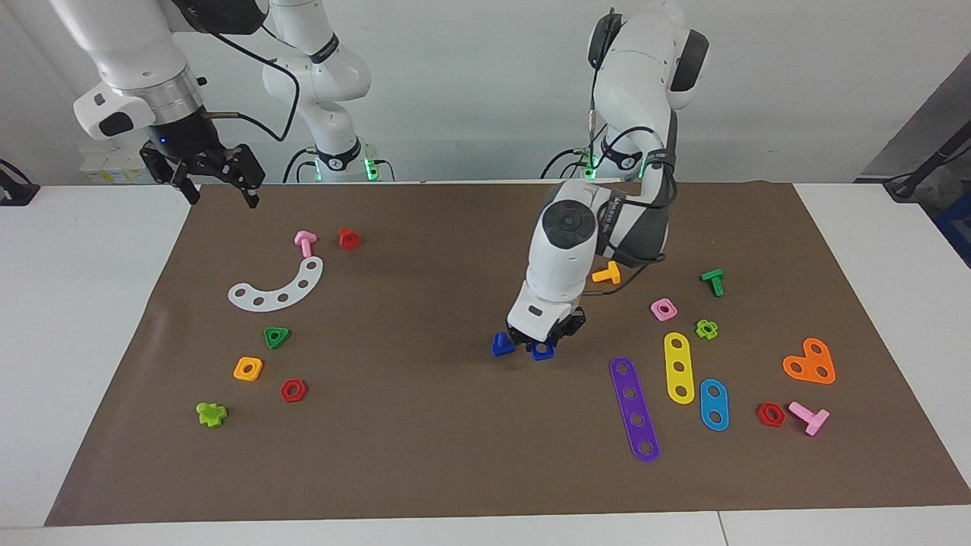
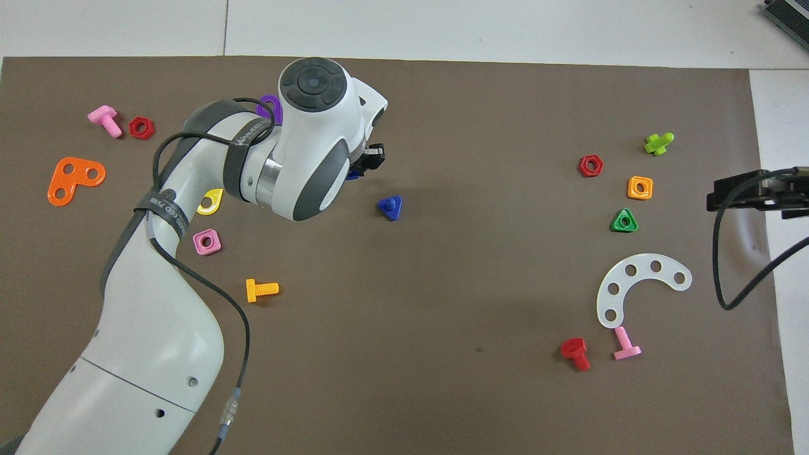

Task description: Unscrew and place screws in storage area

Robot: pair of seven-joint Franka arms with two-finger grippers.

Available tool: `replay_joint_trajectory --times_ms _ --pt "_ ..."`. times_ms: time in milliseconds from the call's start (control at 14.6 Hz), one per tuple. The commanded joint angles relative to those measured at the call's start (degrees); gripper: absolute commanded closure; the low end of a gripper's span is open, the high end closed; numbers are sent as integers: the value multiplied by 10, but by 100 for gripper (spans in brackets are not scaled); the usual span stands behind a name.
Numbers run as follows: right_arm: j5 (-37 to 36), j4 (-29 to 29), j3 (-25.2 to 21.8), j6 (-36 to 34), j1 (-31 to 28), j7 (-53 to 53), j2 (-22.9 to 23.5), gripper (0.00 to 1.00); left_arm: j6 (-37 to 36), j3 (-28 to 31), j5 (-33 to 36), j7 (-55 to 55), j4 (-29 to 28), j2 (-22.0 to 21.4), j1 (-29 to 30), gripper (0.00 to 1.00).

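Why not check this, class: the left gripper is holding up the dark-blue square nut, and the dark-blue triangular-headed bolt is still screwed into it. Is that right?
Not quite. The left gripper is holding up the dark-blue square nut, but the dark-blue triangular-headed bolt is not in the nut: it lies apart on the brown mat, beside it toward the right arm's end. The facing view shows this; the overhead view shows the bolt alone.
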Motion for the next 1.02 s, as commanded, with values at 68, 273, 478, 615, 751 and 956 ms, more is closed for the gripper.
replay_joint_trajectory --times_ms 68,273,478,615,751,956 --pt "14 -12 5 16 20 10 1 0 -14 -4 -12 117 -45 -37 57 59" --pt "11 -12 4 80 102 113 47 0 -9 -3 -12 213 -114 -71 92 59" --pt "4 5 5 165 190 200 122 0 6 -3 -12 290 -208 -118 118 60" --pt "1 41 5 204 232 245 192 0 58 -2 -13 315 -289 -155 124 60" --pt "6 45 6 270 272 277 242 0 103 -2 -12 324 -337 -175 130 49" --pt "8 44 6 349 296 294 287 0 106 -2 -12 329 -331 -176 131 4"
